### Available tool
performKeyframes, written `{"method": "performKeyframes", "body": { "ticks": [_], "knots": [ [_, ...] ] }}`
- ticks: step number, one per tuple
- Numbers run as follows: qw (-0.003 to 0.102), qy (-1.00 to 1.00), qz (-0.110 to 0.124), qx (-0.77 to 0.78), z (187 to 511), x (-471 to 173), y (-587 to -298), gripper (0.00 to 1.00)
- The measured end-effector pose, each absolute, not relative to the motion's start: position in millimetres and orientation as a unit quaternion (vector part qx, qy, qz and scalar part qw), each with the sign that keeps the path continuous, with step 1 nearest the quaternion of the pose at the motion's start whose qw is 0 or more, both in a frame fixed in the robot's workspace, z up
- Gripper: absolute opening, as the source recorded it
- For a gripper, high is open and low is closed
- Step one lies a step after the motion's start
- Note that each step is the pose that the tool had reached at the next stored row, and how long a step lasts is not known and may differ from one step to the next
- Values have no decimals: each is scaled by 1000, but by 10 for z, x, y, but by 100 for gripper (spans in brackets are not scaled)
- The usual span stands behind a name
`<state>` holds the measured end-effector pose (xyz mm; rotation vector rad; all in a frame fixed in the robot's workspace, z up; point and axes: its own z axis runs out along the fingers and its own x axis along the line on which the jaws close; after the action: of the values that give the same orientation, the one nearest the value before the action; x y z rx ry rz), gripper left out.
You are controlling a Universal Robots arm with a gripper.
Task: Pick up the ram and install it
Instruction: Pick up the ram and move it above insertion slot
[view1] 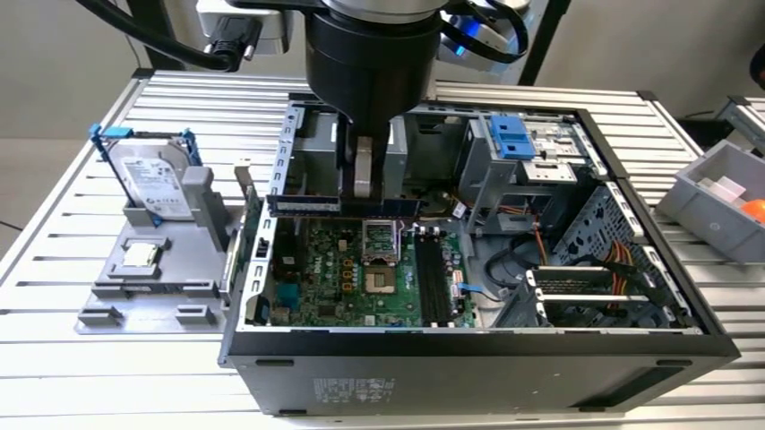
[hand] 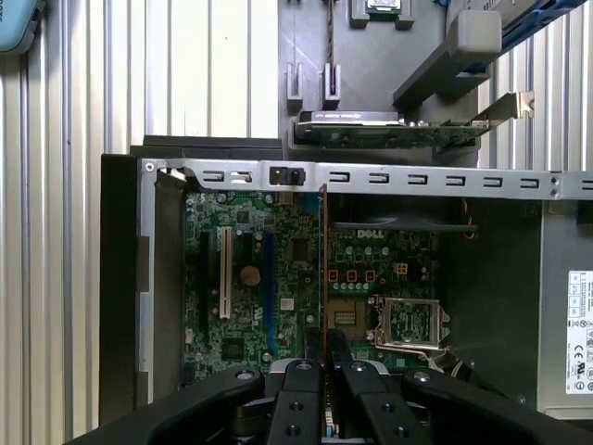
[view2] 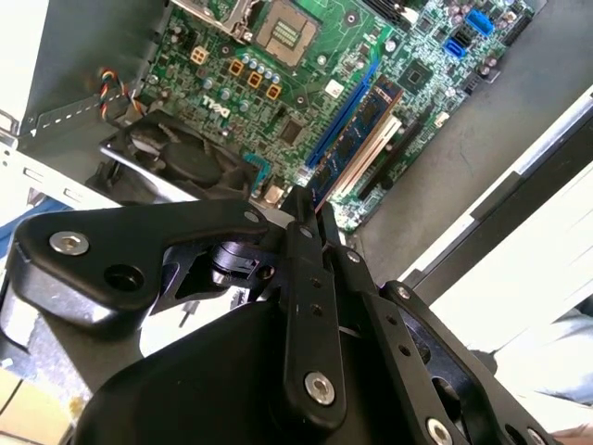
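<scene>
- Slatted metal counter (view1: 72,224) carries an open case (view1: 478,358) lying on its side with its board (view1: 322,269) facing up. On the exterior view's clock face, a grey fixture (view1: 156,287) sits at 9 o'clock of the case and holds a drive (view1: 156,184) and a small chip (view1: 140,255). A bin (view1: 717,193) stands at 3 o'clock.
- Arm (view1: 365,72) reaches down from 12 o'clock over the case's far edge.
- Jaws are closed to a narrow gap on the ram (view1: 305,204). Stick juts out on both sides of them, more of it toward 9 o'clock.
- Ram hangs above the board's 12 o'clock edge and looks clear of it, its length running 9 to 3 o'clock in the exterior view. In the first wrist view the ram (hand: 323,260) shows edge-on, a thin line reaching out from between the jaws over the board.
- Long black slots (view1: 431,278), which I take for the memory slots, lie at about 5 o'clock from the ram. They run 12 to 6 o'clock, so stick and slots look crosswise.
- Step in hand, as I judge it: the pick-up is done and the work stands at the carry to the slots. Nothing is seated.
- Seating would call for about a quarter turn so the stick lies along a slot. It would then need to be square and level over that slot and pressed straight down. A tilted or offset entry could jam an edge against the slot wall.
- Whether the slot latches stand open, I cannot tell.
</scene>
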<state>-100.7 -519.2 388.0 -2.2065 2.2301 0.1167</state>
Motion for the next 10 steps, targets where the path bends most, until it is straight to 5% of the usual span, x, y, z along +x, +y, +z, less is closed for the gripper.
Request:
{"method": "performKeyframes", "body": {
  "ticks": [10],
  "knots": [
    [1, 710, 37, -703, 3880, -1006, -5192, 0]
  ]
}}
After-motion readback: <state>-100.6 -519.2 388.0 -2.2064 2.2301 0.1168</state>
